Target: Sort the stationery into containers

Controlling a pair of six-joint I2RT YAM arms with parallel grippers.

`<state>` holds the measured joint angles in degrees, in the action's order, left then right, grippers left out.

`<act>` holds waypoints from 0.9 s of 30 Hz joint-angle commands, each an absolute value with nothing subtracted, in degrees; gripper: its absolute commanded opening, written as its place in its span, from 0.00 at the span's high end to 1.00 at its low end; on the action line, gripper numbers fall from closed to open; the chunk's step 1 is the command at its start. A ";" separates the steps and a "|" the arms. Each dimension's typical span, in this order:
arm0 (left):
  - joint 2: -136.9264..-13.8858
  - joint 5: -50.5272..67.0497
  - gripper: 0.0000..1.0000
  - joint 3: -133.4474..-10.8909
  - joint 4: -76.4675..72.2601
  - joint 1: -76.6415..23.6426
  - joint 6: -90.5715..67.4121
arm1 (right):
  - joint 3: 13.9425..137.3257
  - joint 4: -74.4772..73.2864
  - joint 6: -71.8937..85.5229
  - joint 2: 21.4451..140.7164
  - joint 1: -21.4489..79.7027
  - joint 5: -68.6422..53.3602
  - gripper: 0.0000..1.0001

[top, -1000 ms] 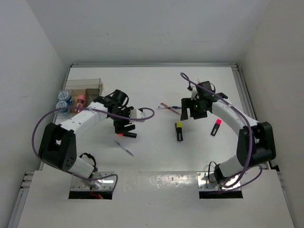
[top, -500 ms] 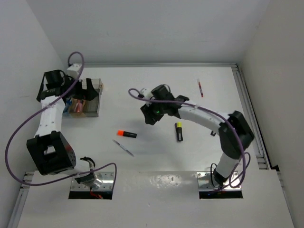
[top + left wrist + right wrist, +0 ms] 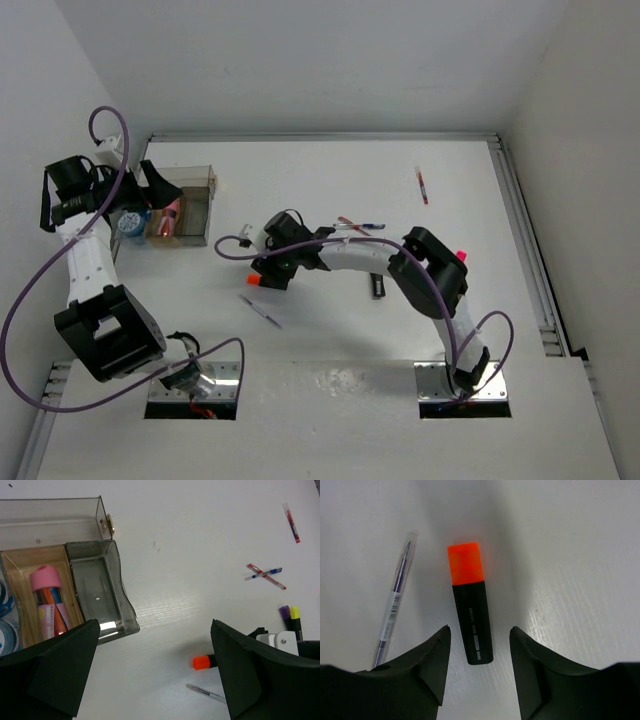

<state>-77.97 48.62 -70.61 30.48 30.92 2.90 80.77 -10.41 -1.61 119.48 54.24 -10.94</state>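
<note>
An orange-capped black highlighter [image 3: 470,602] lies flat on the white table, with a thin silver pen [image 3: 395,600] beside it. My right gripper [image 3: 477,665] is open just above the highlighter's back end, one finger on each side, not touching. In the top view the right gripper [image 3: 268,275] hides all but the orange cap [image 3: 253,281]. The organiser box [image 3: 97,595] stands at the far left; its tan compartment holds the pink bottle [image 3: 45,580]. My left gripper [image 3: 155,680] is open and empty, high up by the organiser [image 3: 190,205].
Crossed red and blue pens [image 3: 358,225] and a lone red pen [image 3: 422,185] lie further back. A yellow-capped highlighter [image 3: 296,617] and a pink-capped one [image 3: 460,254] lie partly under the right arm. Blue-speckled jars [image 3: 130,222] sit left of the organiser. Walls enclose the table.
The left gripper left the orange highlighter, swung to the organiser at far left and drew back. The right gripper moved left from the crossed pens to above the orange highlighter.
</note>
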 commanded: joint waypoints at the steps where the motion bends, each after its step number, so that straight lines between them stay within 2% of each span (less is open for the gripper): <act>1: -76.20 51.68 0.00 -70.14 30.32 31.82 2.63 | 82.97 -7.56 -4.48 120.84 55.19 -10.90 0.49; 7: -76.11 51.42 0.00 -69.52 30.76 32.08 3.34 | 82.62 -7.38 -6.32 123.22 56.16 -8.00 0.49; 11: -75.24 51.68 0.00 -69.00 30.24 31.91 4.04 | 84.11 -8.00 -7.82 125.59 56.25 -6.33 0.53; 17: -73.65 52.29 0.01 -67.51 27.61 31.99 3.78 | 80.34 -6.51 -8.44 123.50 56.25 -5.10 0.71; 20: -73.30 54.31 0.02 -65.75 24.18 31.90 1.32 | 77.61 -5.98 -6.43 119.37 55.81 -5.19 0.90; 22: -73.30 55.54 0.03 -64.34 21.98 31.29 -1.30 | 76.38 -6.24 -5.45 115.16 55.11 -5.97 0.99; 27: -72.43 56.78 0.04 -62.58 18.30 26.55 -5.43 | 82.34 -10.54 4.64 110.39 47.31 -10.18 1.00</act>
<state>-74.74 53.54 -63.57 24.27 29.15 -1.39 76.95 -10.55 -2.70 116.16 52.82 -7.77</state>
